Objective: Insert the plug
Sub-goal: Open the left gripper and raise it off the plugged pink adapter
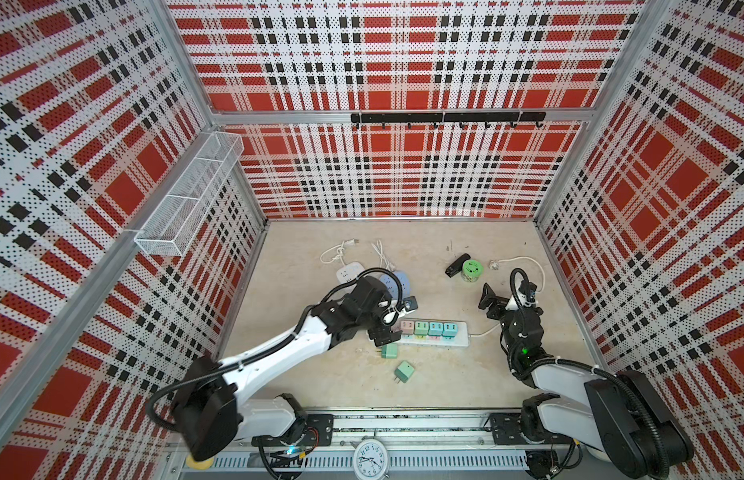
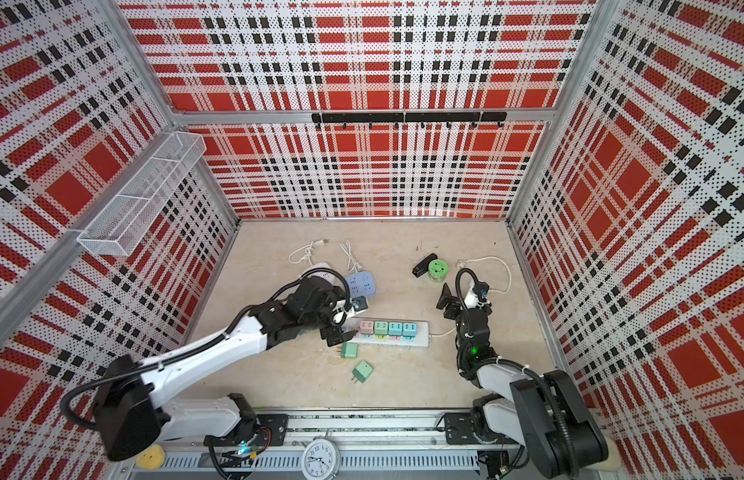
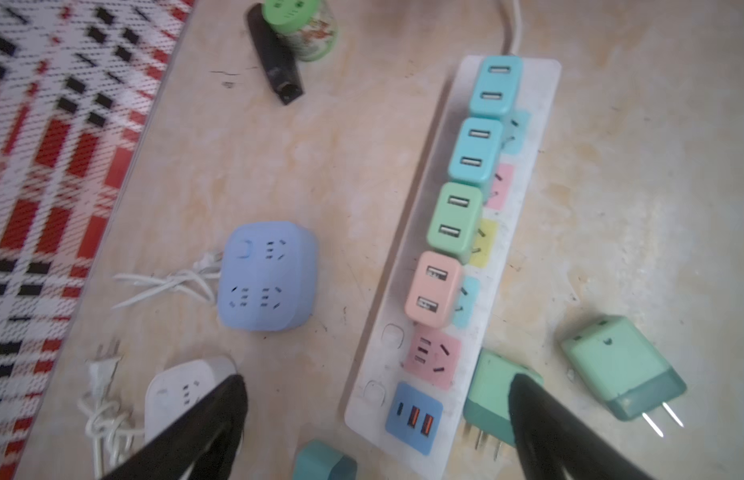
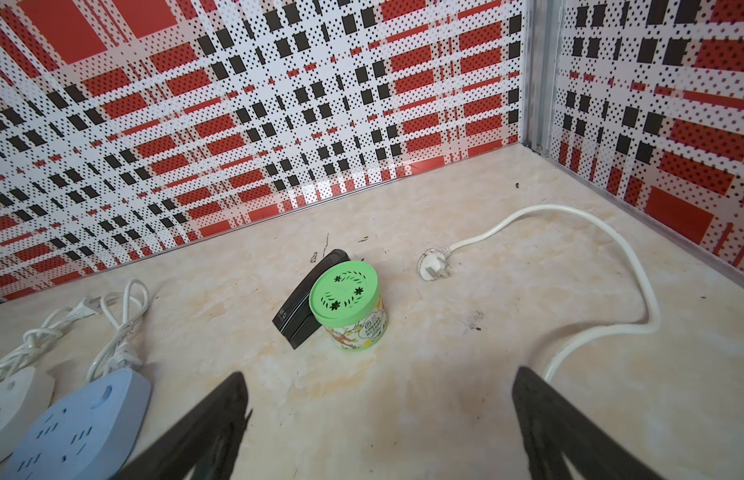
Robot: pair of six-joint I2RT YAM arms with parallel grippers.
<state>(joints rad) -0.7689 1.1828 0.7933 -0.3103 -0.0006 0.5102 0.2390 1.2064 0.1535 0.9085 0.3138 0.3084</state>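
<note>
Two pairs released: left fingers (image 3: 540, 424), right fingers (image 4: 569, 436); green plug (image 3: 488, 399) just beside left fingers, loose.

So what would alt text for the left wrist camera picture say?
A white power strip lies on a beige table with four pastel chargers plugged in a row. Beside it lie a loose green charger and a second loose charger, framed by the open left pincer.

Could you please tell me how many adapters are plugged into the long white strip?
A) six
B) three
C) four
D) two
C: plugged in a row along the strip are a pink adapter, a green adapter and two blue adapters.
</note>
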